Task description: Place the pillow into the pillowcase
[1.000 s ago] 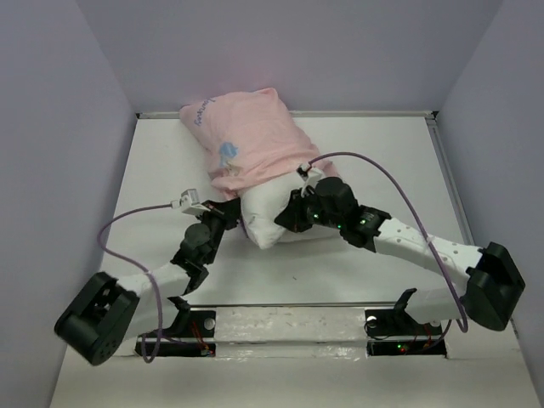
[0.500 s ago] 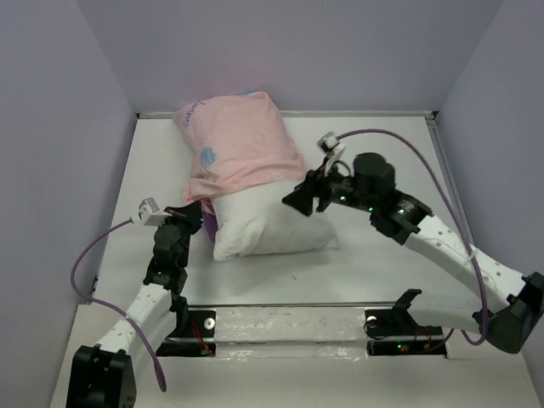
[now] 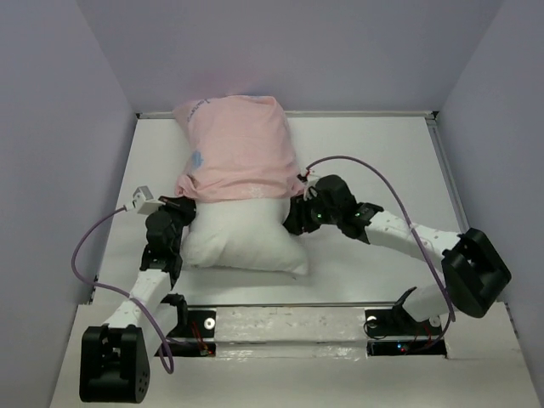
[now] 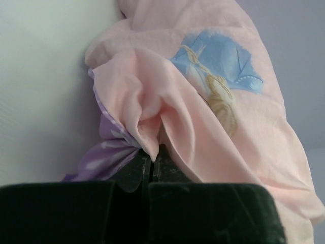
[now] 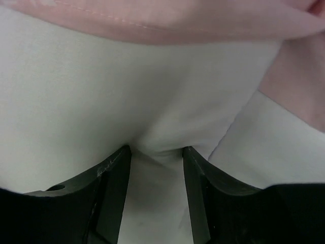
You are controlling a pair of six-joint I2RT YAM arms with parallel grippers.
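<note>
**Left hand (image 3: 184,210) pinching case (image 3: 238,149); right hand (image 3: 295,218) gaping at pillow (image 3: 242,245)**

Left hand is sitting at the left end of the case's open hem (image 3: 242,195), raised above the desk (image 3: 374,161), just beside the pillow's left edge. In the left wrist view the jaws are pressing flat together on a gathered pink fold of the case (image 4: 152,117). A purple strip (image 4: 104,155) with pale dots is showing beside the pinch. A blue printed figure (image 4: 218,66) is lying higher up the cloth.

Right hand is lying at the pillow's right edge, just on the near side of the hem. In the right wrist view its fingers (image 5: 114,183) are standing apart. The white cloth of the pillow (image 5: 101,91) is bulging into the gap and touching both tips. I cannot tell whether the cloth is being squeezed. The pink hem is running across the top of that view.

Pillow is lying mid-desk, with its long axis running away from the arms. Its far part is sitting inside the case, filling it plump out to the desk's far edge. Its near part is sticking out bare and white toward the arm bases. The hem is crossing the pillow from one hand to the other. Case is showing its pale pink side up.
</note>
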